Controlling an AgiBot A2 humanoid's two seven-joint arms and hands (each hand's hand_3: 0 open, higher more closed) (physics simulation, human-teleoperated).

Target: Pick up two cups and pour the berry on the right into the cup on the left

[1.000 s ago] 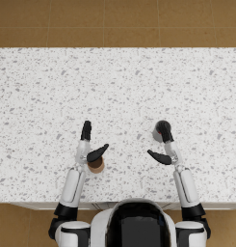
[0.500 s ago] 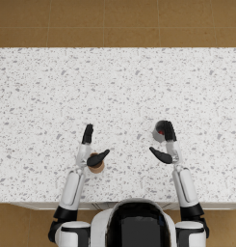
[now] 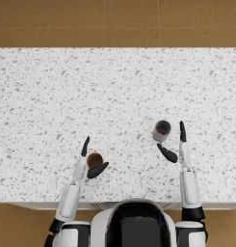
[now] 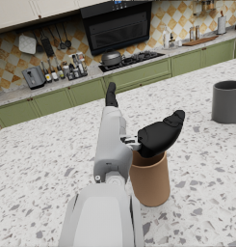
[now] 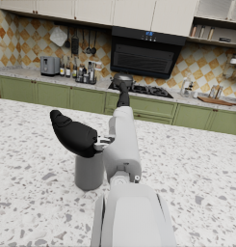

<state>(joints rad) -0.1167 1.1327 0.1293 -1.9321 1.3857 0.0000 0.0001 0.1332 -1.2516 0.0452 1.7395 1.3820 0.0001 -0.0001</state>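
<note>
While fingers spread, grasping nothing: brown cup (image 3: pixel 94 159), grey cup (image 3: pixel 162 130), both upright.

open speckled counter (image 3: pixel 114 91) all round, only brown cup (image 3: pixel 94 159) and grey cup (image 3: pixel 162 129) upright, well apart

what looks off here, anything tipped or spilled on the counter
Nothing stands out. The brown cup and grey cup both stand upright on the speckled counter, with no spill visible. The left hand and right hand sit beside them, open.
</note>
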